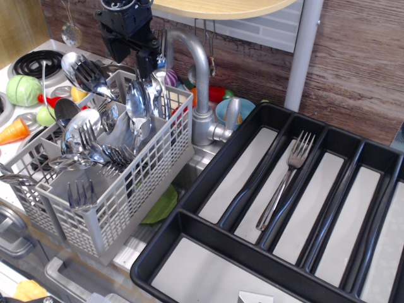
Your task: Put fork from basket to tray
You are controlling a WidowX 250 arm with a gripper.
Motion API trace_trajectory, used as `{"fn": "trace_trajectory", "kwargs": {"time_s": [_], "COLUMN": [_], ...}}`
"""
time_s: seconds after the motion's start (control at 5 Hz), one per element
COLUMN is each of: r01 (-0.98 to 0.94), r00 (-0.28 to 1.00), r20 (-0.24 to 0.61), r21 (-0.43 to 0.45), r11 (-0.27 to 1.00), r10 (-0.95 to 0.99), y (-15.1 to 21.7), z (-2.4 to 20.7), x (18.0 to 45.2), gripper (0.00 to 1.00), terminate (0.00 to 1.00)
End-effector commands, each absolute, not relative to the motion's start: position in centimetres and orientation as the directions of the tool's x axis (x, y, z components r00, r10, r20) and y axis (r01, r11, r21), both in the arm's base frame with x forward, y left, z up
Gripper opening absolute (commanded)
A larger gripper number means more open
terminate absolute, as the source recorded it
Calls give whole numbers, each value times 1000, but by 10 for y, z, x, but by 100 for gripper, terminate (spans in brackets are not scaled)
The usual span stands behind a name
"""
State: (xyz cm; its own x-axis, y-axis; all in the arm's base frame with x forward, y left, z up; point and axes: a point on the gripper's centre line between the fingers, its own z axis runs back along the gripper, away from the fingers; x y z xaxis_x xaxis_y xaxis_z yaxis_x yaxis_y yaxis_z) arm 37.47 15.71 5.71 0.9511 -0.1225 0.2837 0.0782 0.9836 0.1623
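Observation:
The light grey lattice basket [126, 189] stands at the left, full of upright spoons and forks. One fork [159, 52] stands tines up in its back right compartment; another fork [81, 194] sits in the front compartment. My black gripper [130, 53] hangs over the back of the basket, its jaws apart, with the right finger [146, 60] just left of the back fork's tines. I see nothing held between the jaws. The black tray [189, 221] lies at the right, with one fork [287, 177] lying in a long slot.
A grey tap [199, 69] arches right behind the basket. Shiny spoons [136, 104] stick up in the basket's middle. Toy vegetables [24, 89] and a stove ring [35, 63] are at the far left. A grey post [303, 50] and a wooden shelf [214, 7] are above the tray.

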Motion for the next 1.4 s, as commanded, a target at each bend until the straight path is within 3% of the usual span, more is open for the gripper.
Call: {"fn": "trace_trajectory", "kwargs": {"time_s": [0.0, 0.2, 0.4, 1.0, 1.2], "r01": [86, 82, 58, -56, -139], "r00": [938, 937, 942, 973, 966], "r20": [320, 327, 319, 232, 250], "r21": [159, 134, 149, 324, 320], "r11": [983, 988, 987, 944, 937], "r10": [-134, -122, -104, -22, 58], "y": [162, 163, 160, 148, 136], "z": [57, 49, 57, 147, 185], "x": [383, 384, 382, 358, 353], "gripper": [100, 100, 0, 0, 0], "terminate": [0, 0, 0, 0, 0]}}
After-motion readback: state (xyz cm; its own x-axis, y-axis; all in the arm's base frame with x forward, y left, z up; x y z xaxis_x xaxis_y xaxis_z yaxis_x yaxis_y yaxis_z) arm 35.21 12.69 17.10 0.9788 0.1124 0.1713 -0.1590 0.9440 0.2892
